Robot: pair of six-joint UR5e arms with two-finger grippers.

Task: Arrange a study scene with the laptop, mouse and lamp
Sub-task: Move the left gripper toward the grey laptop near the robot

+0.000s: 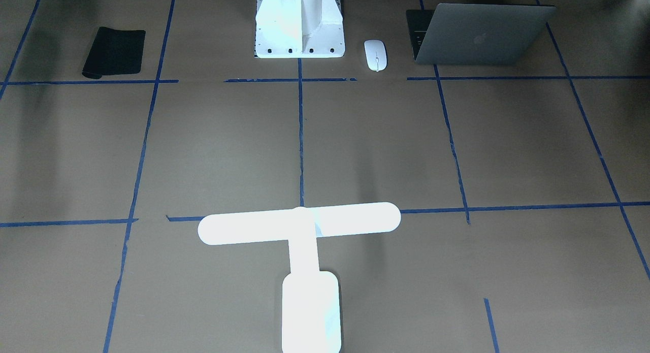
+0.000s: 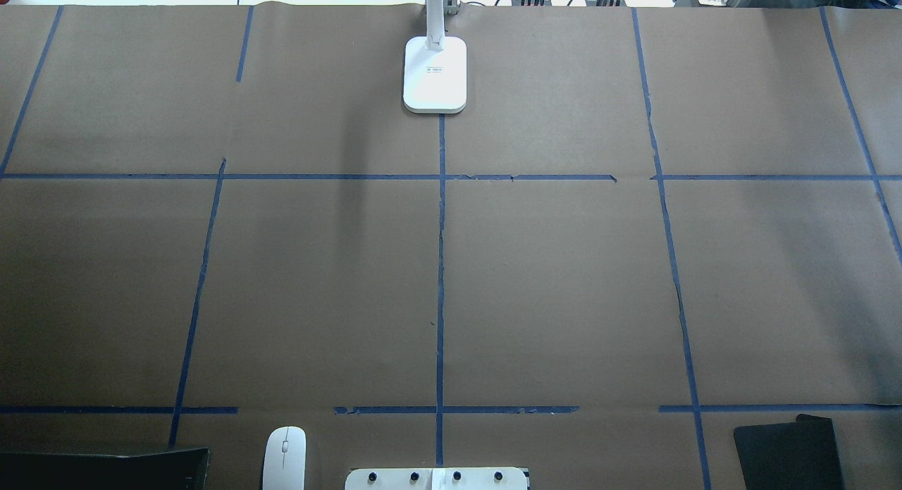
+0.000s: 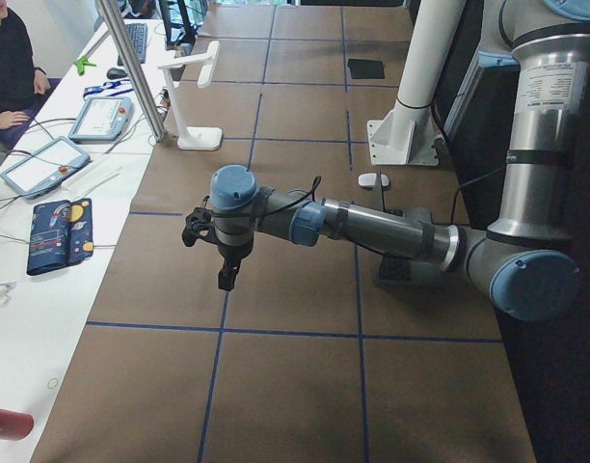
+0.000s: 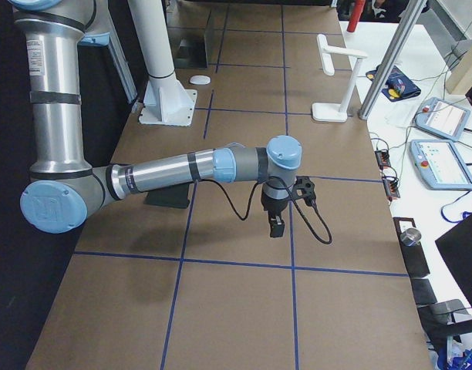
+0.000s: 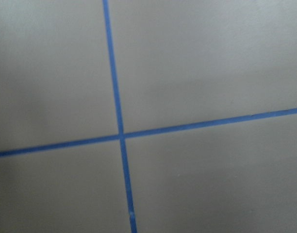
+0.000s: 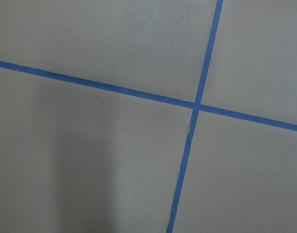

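left fingers: left gripper [image 3: 226, 278] shows only in the left side view, so I can't tell whether it's released or clenched. It points down over the table [image 2: 564, 278], apart from it.
right fingers: same for the right gripper [image 4: 276, 226], seen only in the right side view. Can't tell.
wrist cams: both show only brown paper and a blue tape cross [image 5: 121, 136], no fingertips.
arms: each stretched low toward its own table end, well apart from all three items. Looks like a start pose, nothing picked yet.
mouse [image 1: 375, 55]: small white oval with a thin centre line, flat on the table between pedestal [image 1: 299, 23] and laptop.
laptop [image 1: 482, 35]: grey, part open, logo side facing the front cam. Robot's left, near the base.
lamp [image 1: 299, 226]: white T, upright at the far edge, on the centre line.
mouse pad [image 1: 114, 52]: black, robot's right, well apart from the mouse. Likely the mouse's target.
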